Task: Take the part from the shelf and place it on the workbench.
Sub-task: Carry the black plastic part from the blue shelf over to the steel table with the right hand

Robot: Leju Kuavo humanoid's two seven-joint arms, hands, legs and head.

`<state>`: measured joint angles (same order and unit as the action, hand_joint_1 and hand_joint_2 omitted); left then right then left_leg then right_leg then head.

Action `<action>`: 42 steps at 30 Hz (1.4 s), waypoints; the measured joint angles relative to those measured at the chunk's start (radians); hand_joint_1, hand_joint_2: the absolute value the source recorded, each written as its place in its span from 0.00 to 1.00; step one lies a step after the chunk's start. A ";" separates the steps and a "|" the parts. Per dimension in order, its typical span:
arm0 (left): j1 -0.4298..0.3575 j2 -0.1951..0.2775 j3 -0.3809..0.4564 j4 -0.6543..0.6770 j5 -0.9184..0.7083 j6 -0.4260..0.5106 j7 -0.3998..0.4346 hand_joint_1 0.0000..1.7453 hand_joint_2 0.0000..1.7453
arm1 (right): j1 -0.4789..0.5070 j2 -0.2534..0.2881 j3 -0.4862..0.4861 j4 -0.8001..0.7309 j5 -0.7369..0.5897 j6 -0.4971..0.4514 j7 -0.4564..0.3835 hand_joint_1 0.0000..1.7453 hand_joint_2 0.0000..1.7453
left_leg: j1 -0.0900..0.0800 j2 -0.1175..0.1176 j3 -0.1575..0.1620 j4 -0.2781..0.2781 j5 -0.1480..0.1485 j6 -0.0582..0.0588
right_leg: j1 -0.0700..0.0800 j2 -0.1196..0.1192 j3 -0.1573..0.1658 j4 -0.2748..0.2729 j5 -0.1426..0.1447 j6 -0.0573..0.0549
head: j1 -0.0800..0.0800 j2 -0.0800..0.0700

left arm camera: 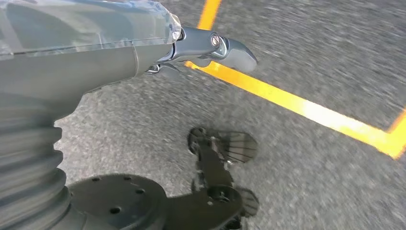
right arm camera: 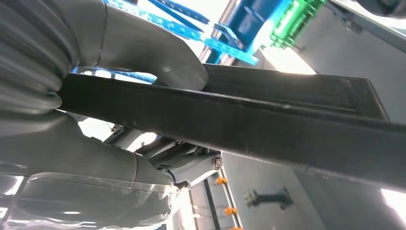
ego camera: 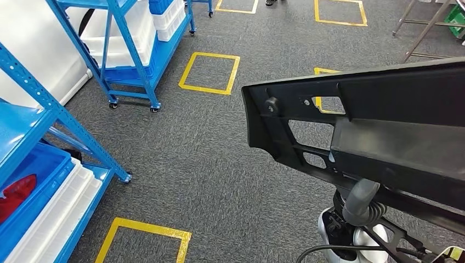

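A long black plastic part (ego camera: 378, 126) with cut-outs and a channel along it spans the right side of the head view, tilted above the carpet. My right hand (ego camera: 362, 201) grips it from below. In the right wrist view the hand (right arm camera: 72, 148) clamps the part's black edge (right arm camera: 268, 120), with the thick thumb (right arm camera: 158, 57) lying over it. My left hand (left arm camera: 119, 57) hangs over the grey floor and holds nothing; one finger (left arm camera: 225, 47) points out straight.
A blue shelf (ego camera: 38, 104) stands at the left, holding a blue bin with a red piece (ego camera: 16, 194) and white trays (ego camera: 60, 213). A wheeled blue rack (ego camera: 131, 55) with white crates stands further back. Yellow tape squares (ego camera: 209, 72) mark the grey carpet. A metal stand (ego camera: 425, 27) is at the far right.
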<state>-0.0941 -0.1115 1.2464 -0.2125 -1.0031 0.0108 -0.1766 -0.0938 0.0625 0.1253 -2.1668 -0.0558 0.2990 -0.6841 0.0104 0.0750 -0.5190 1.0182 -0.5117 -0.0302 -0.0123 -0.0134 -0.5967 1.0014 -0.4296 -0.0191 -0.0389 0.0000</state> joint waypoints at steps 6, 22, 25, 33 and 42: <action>0.009 -0.003 0.001 0.000 0.007 -0.002 -0.009 0.00 1.00 | -0.006 -0.001 0.015 0.013 -0.009 0.003 0.000 0.94 1.00 | 0.002 -0.071 -0.133 0.249 -0.077 0.003 | 0.010 0.072 0.004 -0.001 0.001 -0.013 | 0.000 0.000; 0.011 -0.002 0.001 0.000 -0.018 -0.006 -0.018 0.00 1.00 | 0.007 0.012 -0.019 0.003 -0.017 0.021 0.000 0.94 1.00 | -0.004 -0.013 -0.014 -0.045 0.059 0.048 | -0.009 0.009 -0.116 0.224 -0.078 0.048 | 0.000 0.000; 0.007 -0.002 0.000 0.000 -0.023 -0.016 -0.027 0.00 1.00 | 0.007 0.014 -0.024 -0.004 -0.015 0.020 0.000 0.94 1.00 | -0.007 0.015 -0.009 -0.035 0.046 0.031 | -0.006 -0.048 -0.012 0.036 -0.014 0.041 | 0.000 0.000; 0.002 -0.002 -0.001 0.000 -0.025 -0.020 -0.024 0.00 1.00 | 0.010 0.021 -0.031 -0.019 -0.020 0.019 0.000 0.94 1.00 | 0.003 -0.055 -0.081 0.161 -0.078 -0.006 | 0.001 0.019 0.000 0.003 -0.007 -0.009 | 0.000 0.000; 0.005 0.000 0.000 0.000 -0.022 -0.020 -0.016 0.00 1.00 | 0.009 0.022 -0.032 -0.018 -0.030 0.024 0.000 0.94 1.00 | 0.000 -0.160 -0.027 -0.015 0.041 0.021 | 0.004 0.132 -0.006 0.011 -0.002 0.009 | 0.000 0.000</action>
<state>-0.0889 -0.1118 1.2460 -0.2121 -1.0246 -0.0091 -0.1925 -0.0849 0.0844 0.0934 -2.1847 -0.0856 0.3228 -0.6844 0.0099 -0.0847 -0.5463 1.0034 -0.4704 -0.0090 -0.0084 0.1190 -0.6028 1.0125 -0.4317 -0.0100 -0.0389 -0.0001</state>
